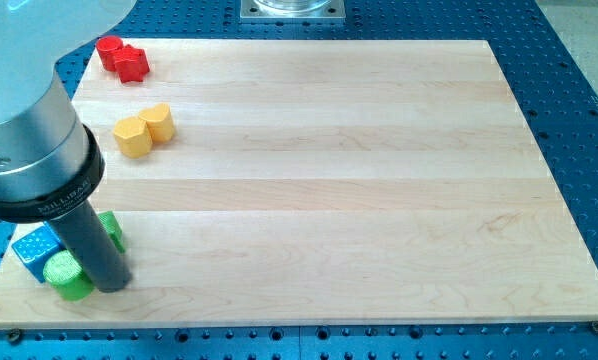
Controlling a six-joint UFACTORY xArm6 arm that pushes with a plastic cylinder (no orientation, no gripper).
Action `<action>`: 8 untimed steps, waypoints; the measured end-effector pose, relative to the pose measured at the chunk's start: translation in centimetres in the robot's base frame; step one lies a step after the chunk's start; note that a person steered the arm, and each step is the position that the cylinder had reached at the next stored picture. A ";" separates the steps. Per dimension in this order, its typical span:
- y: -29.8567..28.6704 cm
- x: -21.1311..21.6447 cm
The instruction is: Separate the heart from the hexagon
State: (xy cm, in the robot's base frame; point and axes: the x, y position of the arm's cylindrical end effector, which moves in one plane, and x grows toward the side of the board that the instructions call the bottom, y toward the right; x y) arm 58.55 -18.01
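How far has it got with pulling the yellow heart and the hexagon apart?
Nothing looks done yet: the yellow heart and yellow hexagon touch near the view's left edge. In hand: my tip is down at the view's bottom left among the green blocks and a blue block, well away from the yellow pair. Left: reaching the pair and pushing one off the other.

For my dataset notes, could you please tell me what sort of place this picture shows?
Probably a robotics lab bench: a pale wooden board lies on a blue perforated metal table, a dark rod on a grey robot arm reaches down, and small yellow blocks sit on the board.
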 end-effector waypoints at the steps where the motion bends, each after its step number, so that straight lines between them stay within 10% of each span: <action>1: 5.1 0.1; 5: 12.0 -25.7; 8: -1.6 -24.4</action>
State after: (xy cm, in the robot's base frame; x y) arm 34.19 -19.63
